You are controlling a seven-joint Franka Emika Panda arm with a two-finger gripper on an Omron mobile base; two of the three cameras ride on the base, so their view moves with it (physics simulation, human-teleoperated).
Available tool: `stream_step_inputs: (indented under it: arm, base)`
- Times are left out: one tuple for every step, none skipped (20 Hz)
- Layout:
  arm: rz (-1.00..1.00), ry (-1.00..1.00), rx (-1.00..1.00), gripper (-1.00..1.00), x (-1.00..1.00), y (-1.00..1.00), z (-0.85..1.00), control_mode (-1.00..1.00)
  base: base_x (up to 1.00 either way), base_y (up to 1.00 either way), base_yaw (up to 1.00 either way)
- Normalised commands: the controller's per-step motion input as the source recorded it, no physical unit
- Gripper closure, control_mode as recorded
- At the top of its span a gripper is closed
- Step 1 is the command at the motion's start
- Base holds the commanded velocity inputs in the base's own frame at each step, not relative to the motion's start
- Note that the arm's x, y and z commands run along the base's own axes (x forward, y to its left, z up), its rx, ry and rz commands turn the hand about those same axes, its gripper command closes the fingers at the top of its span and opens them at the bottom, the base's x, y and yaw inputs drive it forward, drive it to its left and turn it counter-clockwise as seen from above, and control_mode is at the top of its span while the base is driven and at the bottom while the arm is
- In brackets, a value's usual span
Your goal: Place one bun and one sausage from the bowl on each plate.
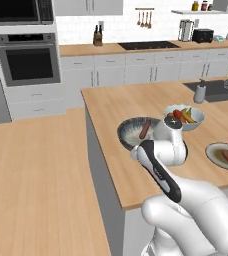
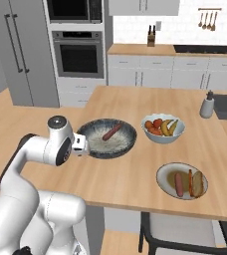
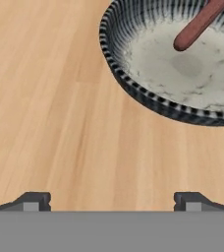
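The end effector (image 3: 109,202) is hanging released, fingers spread wide and holding nothing, over bare bench (image 3: 60,123) just beside the near-left rim of the bowl (image 3: 133,88). One sausage (image 3: 197,24) is lying on the bowl's far side. A plate (image 2: 163,182) to the right is already carrying food. The reach probably needs carrying farther over the rim, jaws straddling the sausage across its width before descending.

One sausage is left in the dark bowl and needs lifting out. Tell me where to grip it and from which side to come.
Grip the sausage at its middle, coming from above, open fingers either side of its narrow width. It lies slanted up the bowl's inner slope, one end low, one by the rim; that wall likely blocks a sideways approach. The gripper is open over bare counter.
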Motion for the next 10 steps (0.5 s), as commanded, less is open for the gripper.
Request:
stream_step_inputs:
  arm:
    - [0.0,0.0,0.0,-1.0,0.0,0.0,0.0,1.0]
    - [0.0,0.0,0.0,-1.0,0.0,0.0,0.0,1.0]
    - [0.0,0.0,0.0,-1.0,0.0,0.0,0.0,1.0]
    - [0.0,0.0,0.0,-1.0,0.0,0.0,0.0,1.0]
    - [-0.03,0.0,0.0,-1.0,0.25,0.0,0.0,-1.0]
    - [-0.05,0.0,0.0,-1.0,0.24,0.0,0.09,-1.0]
    - [-0.09,0.0,0.0,-1.0,0.34,0.0,0.22,-1.0]
    - [-0.13,0.0,0.0,-1.0,0.44,0.0,0.25,-1.0]
    - [-0.15,0.0,0.0,-1.0,0.53,-0.04,0.31,-1.0]
    - [-0.14,0.0,0.0,-1.0,0.64,-0.02,0.39,-1.0]
  base:
    - [0.58,0.0,-0.04]
    - [0.48,0.0,-0.03]
    - [0.39,0.0,-0.03]
    - [0.33,0.0,-0.03]
    - [0.0,0.0,0.0]
    - [0.0,0.0,0.0]
    - [0.0,0.0,0.0]
    - [0.0,0.0,0.0]
    - [0.0,0.0,0.0]
    - [0.0,0.0,0.0]
